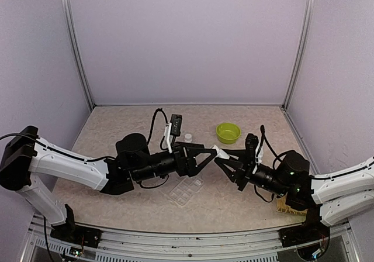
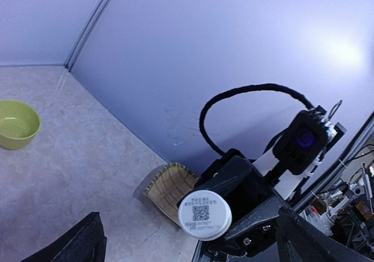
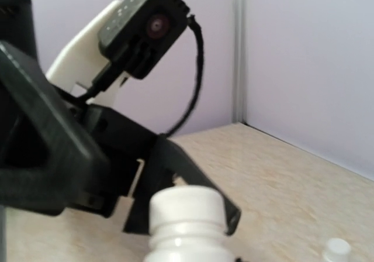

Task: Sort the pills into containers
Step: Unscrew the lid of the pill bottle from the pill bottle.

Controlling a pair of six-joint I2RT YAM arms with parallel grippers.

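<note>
Meeting above the middle of the desk (image 1: pixel 111 121), the two arms point at each other tip to tip. The left hand (image 1: pixel 209 155) is spread wide; its dark fingers (image 2: pixel 79 244) sit at the two lower corners of the left wrist view with a broad gap between them. The right hand (image 1: pixel 225 158) is pinching a white bottle (image 1: pixel 220 151), held up off the desk with one round end, which bears a printed code label, turned towards the left hand. In the left wrist view the bottle lies in line with the gap and apart from both left fingers; in the right wrist view its ribbed white cap fills the lower middle, with the left hand dark and blurred just behind it. The clear pill box (image 1: pixel 186 190) lies flat on the desk, near of the two hands and a little to the left, with neither hand touching it; its compartments show faintly, but the pills are too small to make out in any view. A green bowl (image 1: pixel 228 133) stands on the desk far of the right hand; a smaller white bottle (image 1: pixel 187 137) stands upright just left of the bowl, far of the left hand; a woven basket (image 1: pixel 290 206) sits at the near right, beside the right arm.
</note>
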